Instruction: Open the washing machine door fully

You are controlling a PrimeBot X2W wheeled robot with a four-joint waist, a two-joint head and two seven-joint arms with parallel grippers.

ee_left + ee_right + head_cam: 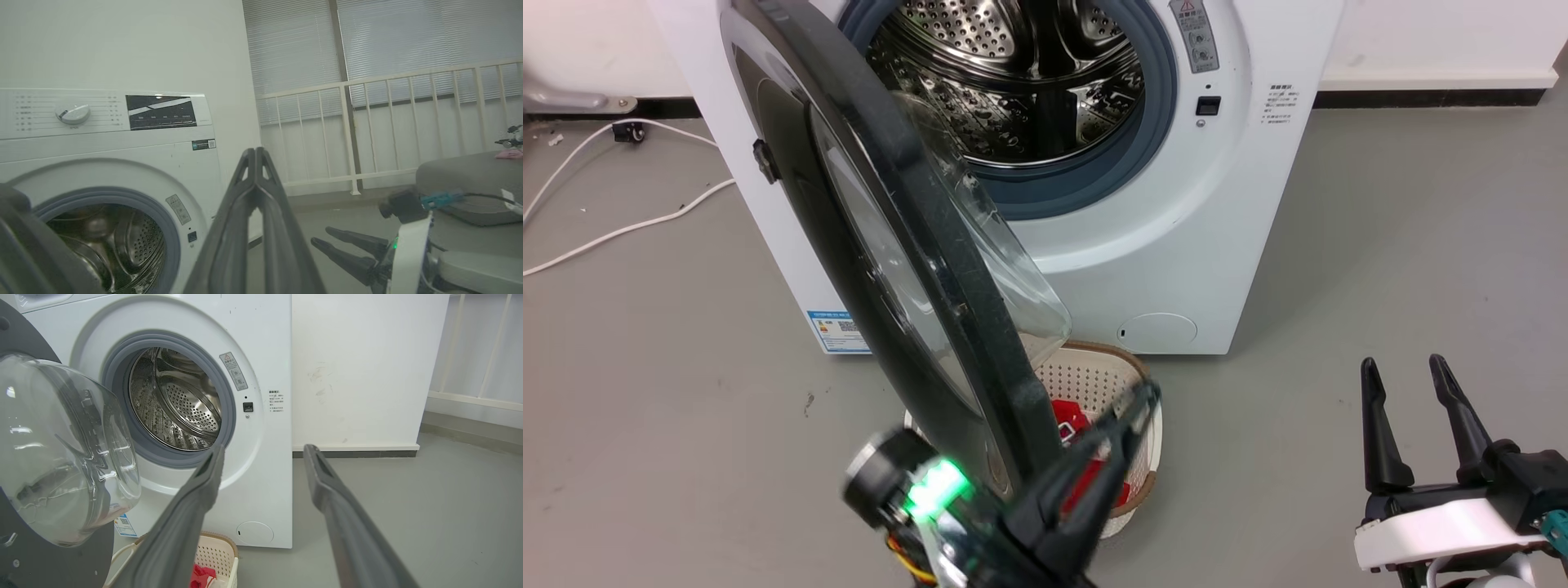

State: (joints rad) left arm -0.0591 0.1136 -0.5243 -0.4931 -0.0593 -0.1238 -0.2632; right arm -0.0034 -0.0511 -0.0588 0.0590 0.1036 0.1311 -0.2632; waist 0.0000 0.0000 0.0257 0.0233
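Door (907, 196) open, red item (1072, 418) in basket (1086, 376), left jaws together, right jaws apart

Black washing machine door (907, 204), perforated cream basket (1086, 377), perhaps red cloth (1068, 416).

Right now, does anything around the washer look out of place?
Nothing damaged. A white basket holding something red sits on the floor beneath the open washing machine door, and white cables trail loose at left.
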